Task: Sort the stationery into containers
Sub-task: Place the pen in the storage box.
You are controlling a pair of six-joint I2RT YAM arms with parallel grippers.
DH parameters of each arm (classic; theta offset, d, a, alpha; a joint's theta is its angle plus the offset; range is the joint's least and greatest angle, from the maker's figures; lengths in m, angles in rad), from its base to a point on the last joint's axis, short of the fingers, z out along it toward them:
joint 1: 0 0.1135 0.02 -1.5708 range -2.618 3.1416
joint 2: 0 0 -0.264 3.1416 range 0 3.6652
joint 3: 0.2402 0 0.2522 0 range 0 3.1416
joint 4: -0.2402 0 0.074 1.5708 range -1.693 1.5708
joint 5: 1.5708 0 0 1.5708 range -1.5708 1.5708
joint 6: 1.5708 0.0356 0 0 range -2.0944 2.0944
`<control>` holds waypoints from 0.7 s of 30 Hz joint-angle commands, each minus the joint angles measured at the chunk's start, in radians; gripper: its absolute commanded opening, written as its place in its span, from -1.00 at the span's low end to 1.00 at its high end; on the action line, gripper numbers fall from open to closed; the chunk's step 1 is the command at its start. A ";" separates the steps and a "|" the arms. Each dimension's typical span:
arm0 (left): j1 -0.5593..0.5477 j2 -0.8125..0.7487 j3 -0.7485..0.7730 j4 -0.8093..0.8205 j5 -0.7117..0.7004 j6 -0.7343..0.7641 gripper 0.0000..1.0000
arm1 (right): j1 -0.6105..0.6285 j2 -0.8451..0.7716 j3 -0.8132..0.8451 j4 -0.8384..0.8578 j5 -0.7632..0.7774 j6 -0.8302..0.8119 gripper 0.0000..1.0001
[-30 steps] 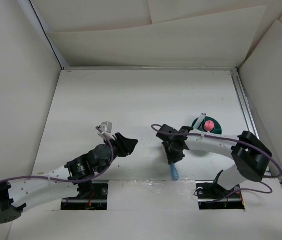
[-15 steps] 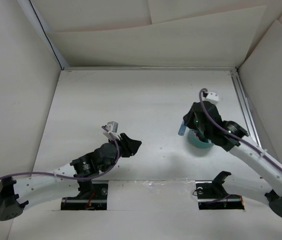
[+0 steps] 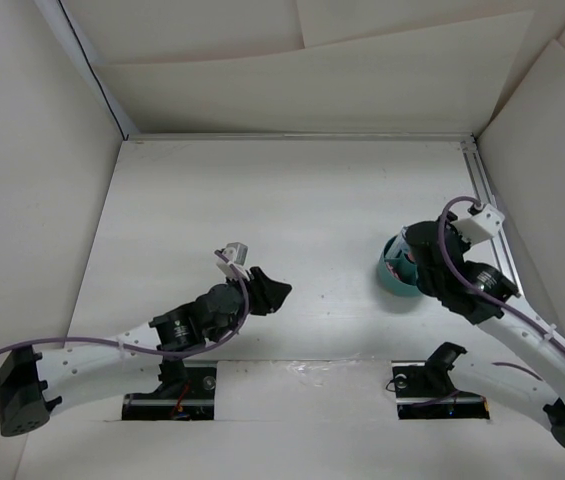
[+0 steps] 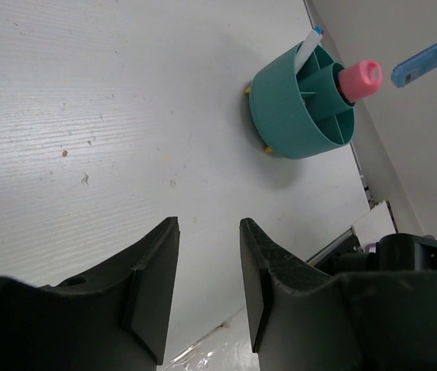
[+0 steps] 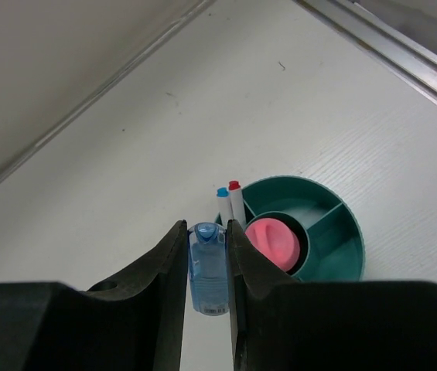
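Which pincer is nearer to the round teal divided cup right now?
Right. The right pincer, shut on a translucent blue piece, hangs just above the round teal divided cup; the left pincer sits open, well off to the cup's left.

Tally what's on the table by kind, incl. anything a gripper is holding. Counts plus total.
White pens: 2, red-capped pen and blue-capped pen, both in the cup
Pink piece: 1, in the cup's centre
Blue piece: 1, held by the right gripper
Teal cup: 1
Total: 5 (4 stationery, 1 container)
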 commanded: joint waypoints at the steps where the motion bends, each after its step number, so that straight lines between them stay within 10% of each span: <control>1: 0.002 0.011 0.016 0.062 0.014 0.018 -0.35 | 0.021 0.002 -0.025 -0.061 0.105 0.094 -0.82; 21: 0.002 0.071 -0.004 0.121 0.044 0.009 -0.35 | 0.086 0.209 -0.043 -0.271 0.123 0.281 -0.82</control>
